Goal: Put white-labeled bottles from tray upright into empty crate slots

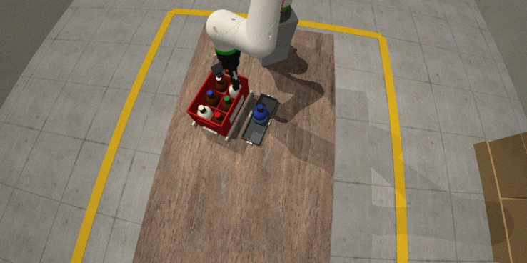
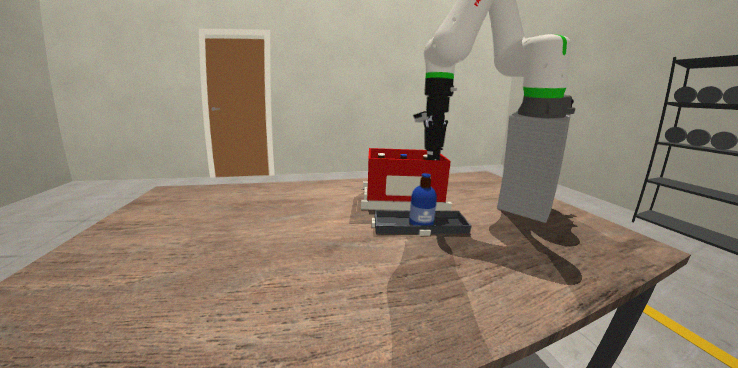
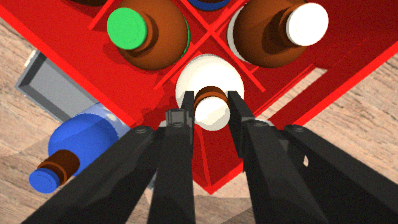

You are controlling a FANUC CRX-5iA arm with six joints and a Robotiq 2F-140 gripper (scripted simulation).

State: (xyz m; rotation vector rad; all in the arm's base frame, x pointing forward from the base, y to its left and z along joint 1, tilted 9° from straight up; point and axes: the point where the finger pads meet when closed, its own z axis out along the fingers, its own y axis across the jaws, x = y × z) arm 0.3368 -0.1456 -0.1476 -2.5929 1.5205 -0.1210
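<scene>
A white bottle with brown neck and white cap stands upright in the crate's corner slot nearest the robot base and tray. My gripper points down over it, shut on its neck. The red crate sits level. Another white bottle stands in its far-left corner slot. The dark tray lies flat beside the crate and holds one upright blue bottle. The crate hides the bottle bases.
Brown bottles with a white cap, a blue cap, a green cap and a red cap stand in the other slots. Crate walls and dividers are close around the fingers.
</scene>
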